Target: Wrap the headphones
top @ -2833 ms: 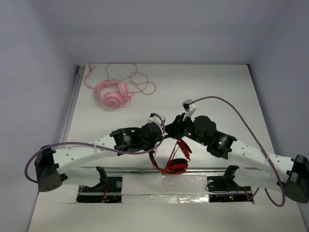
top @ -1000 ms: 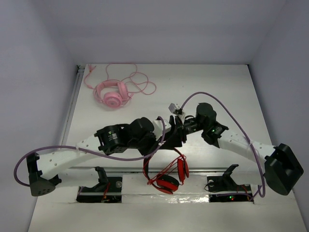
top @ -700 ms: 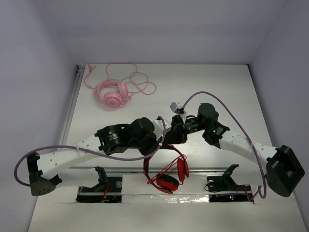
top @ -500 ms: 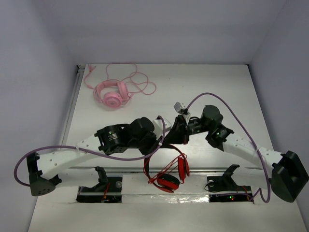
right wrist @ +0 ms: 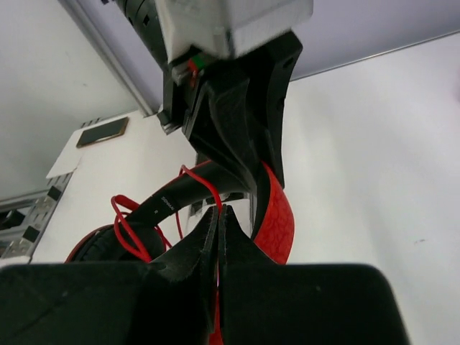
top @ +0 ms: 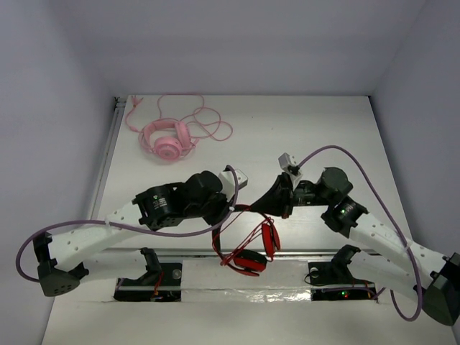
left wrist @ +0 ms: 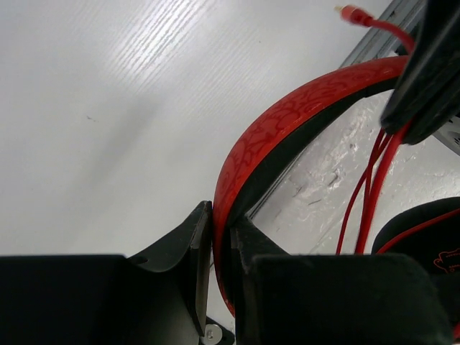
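At the bottom centre of the overhead view, the red headphones (top: pixel 249 260) are held lifted over the near edge of the table (top: pixel 323 136). The ear cups (top: pixel 271 237) hang lowest, and the thin red cable (top: pixel 253 231) is looped loosely between them.

Just above, the left gripper (left wrist: pixel 221 241) is clamped narrowly on the red-and-black headband (left wrist: pixel 287 118), with one finger pressed to each side. To its right, the right gripper (right wrist: pixel 218 230) is closed almost flat, and a strand of the cable appears to be pinched between its tips.

In the last half second the right arm has been drawn back toward the right of the frame. The two grippers, nearly touching before, are now set a little apart. A short run of cable is stretched between them, and the headphones have been swung slightly higher.

This suggests that a length of cable is being pulled taut, ready to be wound around the headband. Most of the cable still dangles, so the wrapping is judged to be at an early stage.

In the upper left, far off, pink headphones (top: pixel 167 140) lie untouched.
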### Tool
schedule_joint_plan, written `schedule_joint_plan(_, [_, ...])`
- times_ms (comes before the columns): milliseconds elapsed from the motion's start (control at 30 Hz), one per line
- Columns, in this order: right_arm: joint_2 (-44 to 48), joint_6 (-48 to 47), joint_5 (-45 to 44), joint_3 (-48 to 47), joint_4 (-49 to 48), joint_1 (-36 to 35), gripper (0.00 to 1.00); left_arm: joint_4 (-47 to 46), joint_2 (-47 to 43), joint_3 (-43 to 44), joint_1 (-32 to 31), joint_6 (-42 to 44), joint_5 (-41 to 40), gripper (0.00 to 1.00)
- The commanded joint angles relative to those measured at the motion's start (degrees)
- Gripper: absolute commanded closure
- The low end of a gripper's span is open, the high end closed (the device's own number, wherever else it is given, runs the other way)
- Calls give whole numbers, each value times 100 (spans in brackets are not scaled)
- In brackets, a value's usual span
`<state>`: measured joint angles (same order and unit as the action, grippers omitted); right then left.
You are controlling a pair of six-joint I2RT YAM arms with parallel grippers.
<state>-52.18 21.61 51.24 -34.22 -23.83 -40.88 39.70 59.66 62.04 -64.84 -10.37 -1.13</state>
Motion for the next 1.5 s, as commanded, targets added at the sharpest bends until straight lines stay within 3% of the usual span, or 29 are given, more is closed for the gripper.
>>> schedule_joint_plan(0, [357,-25,-718,108,229,-7,100,-463,-358,-16,243,-80,191,100])
schedule_joint_plan(200, [911,203,-1825,389,362,-7,100,-613,-569,-122,770,79,771,100])
schedule_joint_plan(700, [2071,599,-3400,671,887,-7,100,-867,-736,-271,1079,71,693,100])
schedule_joint_plan(867, [2143,1238,-3244,1135,583,-7,100,-1499,-824,-429,1210,-394,895,100])
schedule_joint_plan(1033, [1826,1706,-2997,1567,-182,-7,100,-2142,-815,-737,1210,-826,553,100])
schedule_joint_plan(1200, [1922,1909,-3208,1760,-297,-7,79,-2423,-658,-825,1210,-1089,359,100])
schedule_joint_plan(1467, [2273,1839,-4130,1629,458,-7,64,-2643,-192,-913,1210,-1274,358,100])
